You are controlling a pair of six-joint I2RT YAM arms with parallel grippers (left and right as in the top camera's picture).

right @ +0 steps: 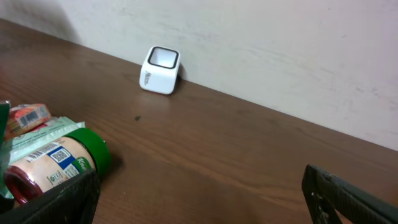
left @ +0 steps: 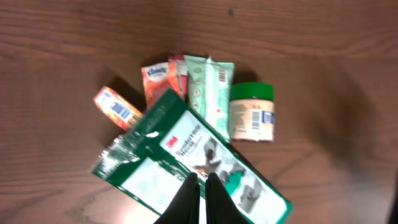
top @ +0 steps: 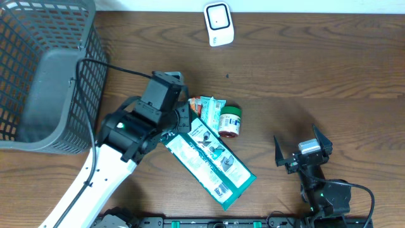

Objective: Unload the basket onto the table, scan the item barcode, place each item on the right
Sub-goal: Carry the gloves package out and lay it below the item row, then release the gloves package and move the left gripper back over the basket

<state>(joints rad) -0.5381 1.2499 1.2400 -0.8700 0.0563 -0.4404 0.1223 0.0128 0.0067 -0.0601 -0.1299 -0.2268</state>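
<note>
Dark wooden table (top: 304,69), with a grey basket (top: 44,76) at its 9 o'clock edge. From overhead, the green-and-white pouch (top: 212,158) slants from the left gripper (top: 176,132) toward 4 o'clock. It carries printed pictures and a small barcode near its far end. The white scanner (top: 219,24) stands at 12 o'clock from it.

In the left wrist view, the jaws are shut, empty, well above the pouch, which spreads toward 11 o'clock over small packets (left: 186,81).

In the right wrist view, the right gripper (right: 199,208) gapes wide, holding nothing; a green-lidded jar (right: 56,162) lies at its 9 o'clock.
</note>
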